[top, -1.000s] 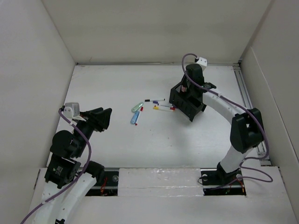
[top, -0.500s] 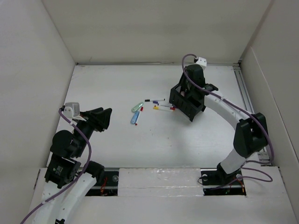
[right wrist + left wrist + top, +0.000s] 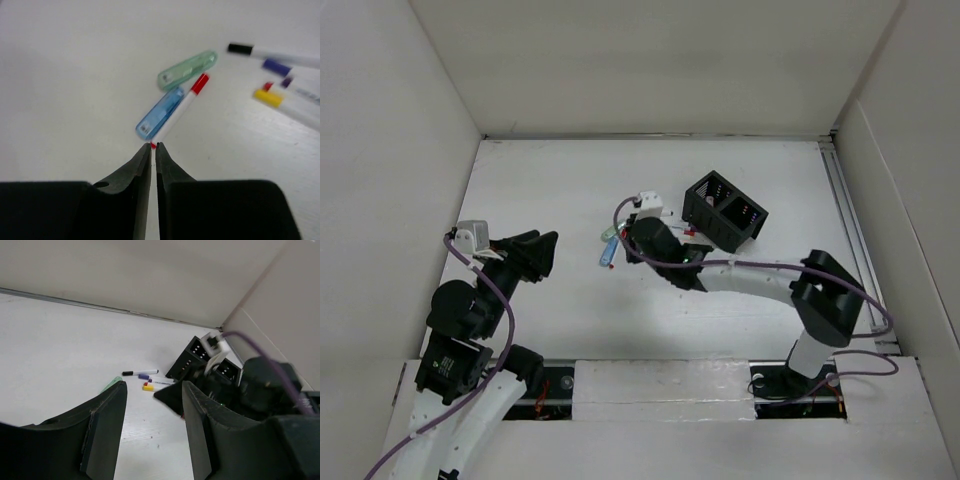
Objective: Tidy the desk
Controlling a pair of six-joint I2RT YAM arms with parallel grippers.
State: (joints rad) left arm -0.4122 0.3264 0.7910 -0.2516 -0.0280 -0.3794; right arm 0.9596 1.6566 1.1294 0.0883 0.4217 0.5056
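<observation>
- The right pincer (image 3: 153,146) is no longer being held over the black mesh organizer (image 3: 725,210). It is now being lowered among the loose pens, at about 8 o'clock from the organizer.
- Its jaws are being kept clenched, with the tail end of the red-capped marker (image 3: 180,112) right at the tips. Whether the marker is really being nipped cannot be told.
- From this it is being judged that the sorting is being carried on with the next piece, while most pens are still lying outside the organizer.
- The marker is being touched along its 9 o'clock side by the blue case (image 3: 160,120). The green case (image 3: 187,70) is lying just beside its cap, so a clean lift is being made harder.
- The left pincer (image 3: 154,390) is being held released, with nothing between its fingers, well apart at 9 o'clock.
- The counter (image 3: 550,170) is being spread under both arms and is being closed by walls (image 3: 420,120) at 9, 12 and 3 o'clock. Open room is being left toward 12 o'clock and 6 o'clock of the pens.
</observation>
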